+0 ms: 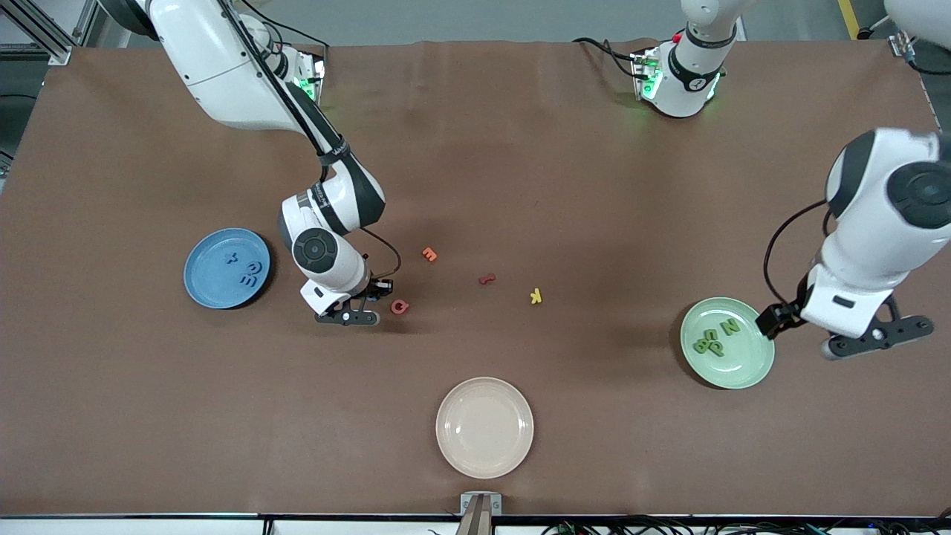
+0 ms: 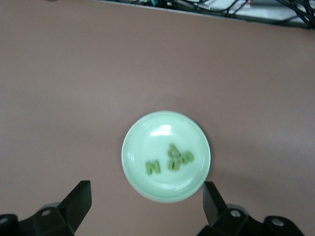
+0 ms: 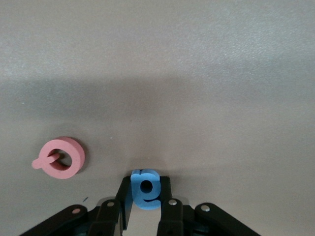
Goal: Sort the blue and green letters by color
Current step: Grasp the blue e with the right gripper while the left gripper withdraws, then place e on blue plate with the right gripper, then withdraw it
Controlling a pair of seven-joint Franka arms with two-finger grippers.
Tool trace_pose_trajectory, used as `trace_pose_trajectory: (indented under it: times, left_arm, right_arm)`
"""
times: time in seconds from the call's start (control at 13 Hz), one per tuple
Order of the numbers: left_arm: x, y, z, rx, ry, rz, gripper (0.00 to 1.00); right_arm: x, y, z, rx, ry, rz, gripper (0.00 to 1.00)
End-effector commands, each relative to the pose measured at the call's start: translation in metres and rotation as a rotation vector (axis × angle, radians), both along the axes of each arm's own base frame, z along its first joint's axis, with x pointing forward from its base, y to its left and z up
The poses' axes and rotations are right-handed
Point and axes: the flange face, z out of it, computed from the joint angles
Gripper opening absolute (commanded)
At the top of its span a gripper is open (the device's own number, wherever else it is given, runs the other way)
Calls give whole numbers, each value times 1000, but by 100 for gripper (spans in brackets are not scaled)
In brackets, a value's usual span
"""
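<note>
1. A blue plate is sitting toward the right arm's end of the table, and several blue letters are lying on it, bunched on the side facing the middle of the table.
2. The right gripper is reaching down to the table beside the blue plate, on its middle-of-the-table side. Its fingers are clenching a single blue letter that is lying flat between them.
3. A pink letter is lying flat just beside that gripper, apart from the fingers.
4. An orange letter is lying a little farther from the front camera than the pink one.
5. A red letter and a yellow letter are lying near the middle of the table, the yellow one closer to the left arm's end.
6. A cream plate is sitting nearest to the front camera, well apart from the loose letters.
7. A green plate is sitting toward the left arm's end, and a cluster of green letters is lying on it, some touching one another.
8. The left gripper is hanging in the air at the green plate's edge, its fingers spread wide and grasping nothing.
</note>
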Motion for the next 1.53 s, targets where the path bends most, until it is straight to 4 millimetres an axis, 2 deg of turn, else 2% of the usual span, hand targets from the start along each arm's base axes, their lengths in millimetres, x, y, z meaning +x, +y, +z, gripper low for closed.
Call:
trace_pose_trajectory:
  times: [0.0,0.15,0.38,0.46,0.61,0.77,0.84,1.07,1.15,1.3,1.38,1.46]
  left_arm:
    - [-21,-5,64,-14,108,-28,100]
    - [-36,-4,85,-41,148,-81,100]
    - [-63,-1,125,-41,158,-116,100]
    - [-70,-15,129,-52,168,-131,100]
    - [-88,-21,148,-95,166,-101,100]
    - [-97,-22,153,-127,185,-88,100]
    - [-105,-27,149,-117,199,-91,100]
    - [-122,-27,144,-121,194,-89,100]
    - [-126,-21,141,-134,183,-80,100]
    - [-136,-20,139,-135,158,-90,100]
    - [-136,-20,142,-134,146,-93,100]
    - [-132,-18,142,-136,138,-92,100]
  right_arm:
    - [5,-24,2,-3,30,29,5]
    - [6,-58,23,1,41,66,5]
    - [-19,-124,48,13,46,142,5]
    - [-27,-152,56,19,44,160,5]
    - [-45,-201,53,31,21,204,5]
    - [-58,-247,42,41,-9,256,5]
    - [-64,-266,40,47,-3,274,5]
    - [-72,-304,34,58,8,308,5]
    - [-75,-313,33,62,12,313,5]
    - [-79,-319,30,65,20,308,10]
    - [-80,-321,31,65,20,304,21]
    - [-80,-321,32,65,20,304,40]
